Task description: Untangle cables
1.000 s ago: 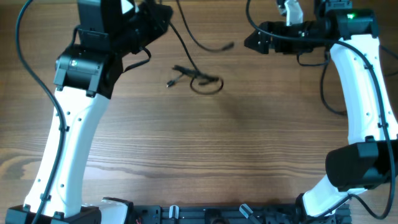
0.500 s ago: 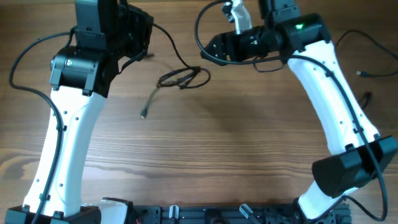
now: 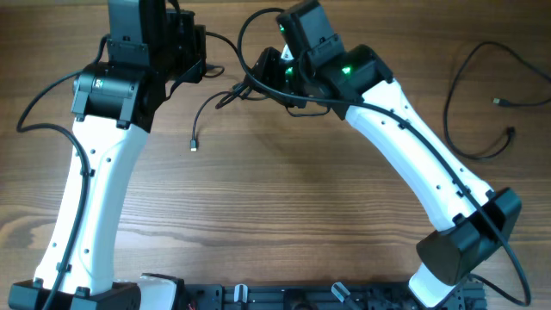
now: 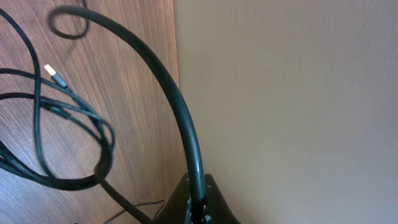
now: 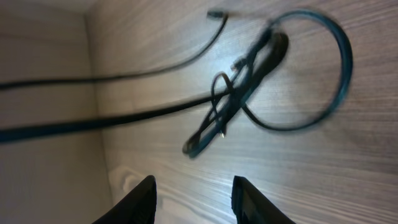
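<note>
The cables form a thin black tangle at the table's far middle, and one loose plug end trails toward the front left. My left gripper is near the far edge, just left of the middle, shut on one black strand that arches up from its fingertips toward the tangle. A small silver plug lies among those loops. My right gripper hovers just right of the tangle. In the right wrist view it is open over bare wood, and the blurred knot lies ahead of it.
A separate black cable curls at the far right of the table with two plug ends. The wall rises close behind the far table edge. The arm bases stand along the front edge.
The right arm has swung left from just right of the far middle to the tangle, and its jaws have narrowed. The tangle has shifted left and back, and a plug end now trails front-left.
</note>
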`<act>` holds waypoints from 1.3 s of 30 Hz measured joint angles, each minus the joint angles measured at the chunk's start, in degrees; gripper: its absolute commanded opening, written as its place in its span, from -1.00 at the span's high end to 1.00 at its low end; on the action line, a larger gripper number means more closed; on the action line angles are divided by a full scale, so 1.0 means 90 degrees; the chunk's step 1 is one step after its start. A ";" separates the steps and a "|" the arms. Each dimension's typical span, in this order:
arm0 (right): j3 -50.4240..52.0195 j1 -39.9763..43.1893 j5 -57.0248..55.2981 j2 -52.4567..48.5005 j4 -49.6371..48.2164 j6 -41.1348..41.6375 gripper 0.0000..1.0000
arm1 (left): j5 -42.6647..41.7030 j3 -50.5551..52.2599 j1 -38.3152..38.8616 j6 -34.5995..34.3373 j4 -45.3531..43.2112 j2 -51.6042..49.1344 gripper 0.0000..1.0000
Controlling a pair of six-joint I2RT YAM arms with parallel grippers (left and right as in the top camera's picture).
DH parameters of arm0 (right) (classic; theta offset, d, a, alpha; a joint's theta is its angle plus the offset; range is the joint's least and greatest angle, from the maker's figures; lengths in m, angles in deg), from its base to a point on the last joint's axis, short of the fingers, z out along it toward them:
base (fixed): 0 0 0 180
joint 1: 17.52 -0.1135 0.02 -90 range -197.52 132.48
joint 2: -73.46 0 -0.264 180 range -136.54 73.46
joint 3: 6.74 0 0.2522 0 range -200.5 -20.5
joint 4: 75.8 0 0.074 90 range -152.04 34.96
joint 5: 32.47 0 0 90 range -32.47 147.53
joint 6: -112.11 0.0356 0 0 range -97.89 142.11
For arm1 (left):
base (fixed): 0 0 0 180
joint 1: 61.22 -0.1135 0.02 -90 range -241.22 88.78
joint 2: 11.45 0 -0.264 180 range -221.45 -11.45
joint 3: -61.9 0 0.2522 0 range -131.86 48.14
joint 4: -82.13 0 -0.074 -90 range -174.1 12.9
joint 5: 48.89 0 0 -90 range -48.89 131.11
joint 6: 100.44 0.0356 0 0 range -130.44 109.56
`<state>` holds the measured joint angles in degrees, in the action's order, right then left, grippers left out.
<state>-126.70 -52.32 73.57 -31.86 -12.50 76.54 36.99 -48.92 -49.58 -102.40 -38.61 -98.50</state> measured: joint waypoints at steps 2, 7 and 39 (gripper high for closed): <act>0.0000 -0.0078 -0.0158 -0.0015 -0.0056 0.0124 0.18 | 0.0000 0.0000 0.0000 -0.0066 0.0017 0.0000 0.92; 0.0000 -0.0185 -0.0362 -0.0236 -0.0066 0.0299 0.18 | 0.0000 0.0000 0.0000 -0.0114 0.0066 0.0000 0.92; 0.0012 0.2671 0.0073 -0.0097 0.1642 -0.4231 0.92 | -0.1547 0.0010 -0.2348 0.4782 -0.1392 0.0034 0.92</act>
<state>-126.59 -28.28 74.22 -32.73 2.27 38.47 23.07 -48.83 -70.71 -59.36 -51.13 -98.19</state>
